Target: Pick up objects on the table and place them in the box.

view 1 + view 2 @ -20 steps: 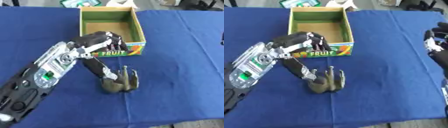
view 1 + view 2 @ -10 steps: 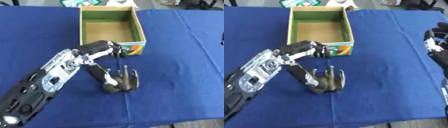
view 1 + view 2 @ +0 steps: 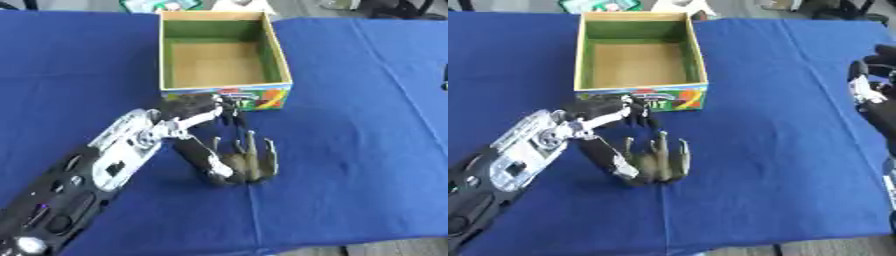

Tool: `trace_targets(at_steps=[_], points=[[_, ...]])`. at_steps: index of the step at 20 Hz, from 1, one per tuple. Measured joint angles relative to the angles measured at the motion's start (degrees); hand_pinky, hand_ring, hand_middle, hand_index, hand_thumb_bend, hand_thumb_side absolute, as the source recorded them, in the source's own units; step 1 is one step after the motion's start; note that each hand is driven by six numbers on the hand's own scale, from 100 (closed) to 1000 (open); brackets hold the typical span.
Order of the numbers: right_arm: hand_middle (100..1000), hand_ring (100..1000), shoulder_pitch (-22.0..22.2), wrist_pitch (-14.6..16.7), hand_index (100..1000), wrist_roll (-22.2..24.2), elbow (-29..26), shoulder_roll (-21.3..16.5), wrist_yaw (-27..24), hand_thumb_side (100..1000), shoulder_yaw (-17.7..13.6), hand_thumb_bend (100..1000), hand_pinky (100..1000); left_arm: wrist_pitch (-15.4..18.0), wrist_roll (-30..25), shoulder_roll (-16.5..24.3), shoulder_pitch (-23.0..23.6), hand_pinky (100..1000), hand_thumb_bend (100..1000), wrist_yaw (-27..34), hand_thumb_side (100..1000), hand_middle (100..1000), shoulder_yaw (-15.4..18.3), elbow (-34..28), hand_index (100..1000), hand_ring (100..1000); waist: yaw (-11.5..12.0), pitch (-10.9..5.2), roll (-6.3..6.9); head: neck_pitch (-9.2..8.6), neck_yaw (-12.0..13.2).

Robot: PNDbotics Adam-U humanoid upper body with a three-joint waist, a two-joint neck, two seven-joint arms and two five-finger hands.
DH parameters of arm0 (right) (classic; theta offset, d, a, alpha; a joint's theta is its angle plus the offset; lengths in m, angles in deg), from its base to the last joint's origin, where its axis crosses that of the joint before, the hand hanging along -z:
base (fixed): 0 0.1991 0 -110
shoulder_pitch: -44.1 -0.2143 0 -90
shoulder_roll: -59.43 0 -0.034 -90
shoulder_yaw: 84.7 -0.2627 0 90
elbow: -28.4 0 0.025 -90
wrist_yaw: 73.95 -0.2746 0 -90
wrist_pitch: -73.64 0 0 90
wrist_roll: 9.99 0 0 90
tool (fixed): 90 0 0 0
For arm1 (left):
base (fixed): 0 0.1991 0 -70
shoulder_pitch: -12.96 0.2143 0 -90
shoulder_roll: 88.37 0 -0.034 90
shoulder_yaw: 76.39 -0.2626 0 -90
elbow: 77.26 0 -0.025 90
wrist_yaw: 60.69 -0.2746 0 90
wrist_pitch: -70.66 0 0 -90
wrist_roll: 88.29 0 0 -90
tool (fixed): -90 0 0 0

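Resting near the middle of the blue table (image 3: pixel 367 150): one olive-green clawed object (image 3: pixel 249 162), prongs pointing up. Standing toward the far edge: one open cardboard box (image 3: pixel 223 55), green inside, holding nothing visible. Reaching in from the near left corner: left hand (image 3: pixel 206 132), thumb and fingers spread around the clawed object, not closed on it. Showing at the right edge: right hand (image 3: pixel 872 82), grasp impossible to tell.

Left arm (image 3: pixel 105 170): black shell, silver joint housings; left robot hand (image 3: pixel 206 107) black, silver-jointed fingers.
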Motion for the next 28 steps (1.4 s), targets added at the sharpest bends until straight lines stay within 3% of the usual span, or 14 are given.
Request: trace_targets(at_steps=[10,28], points=[[651,691,0.0,0.0,783,0.1,0.0,0.0,0.0,263,0.1,259,568,0.1,0.4,-1.3,0.6,612,776,-0.8,558,666,0.0,2.5,774,676,0.0,-0.01,0.06,0.0,0.0],[650,690,0.0,0.0,781,0.2,0.0,0.0,0.0,264,0.1,246,568,0.8,0.1,-1.6,0.8,608,753,-3.7,414,621,-0.5,1.4,757,642,0.3,-0.07,0.45,0.02,-0.1]])
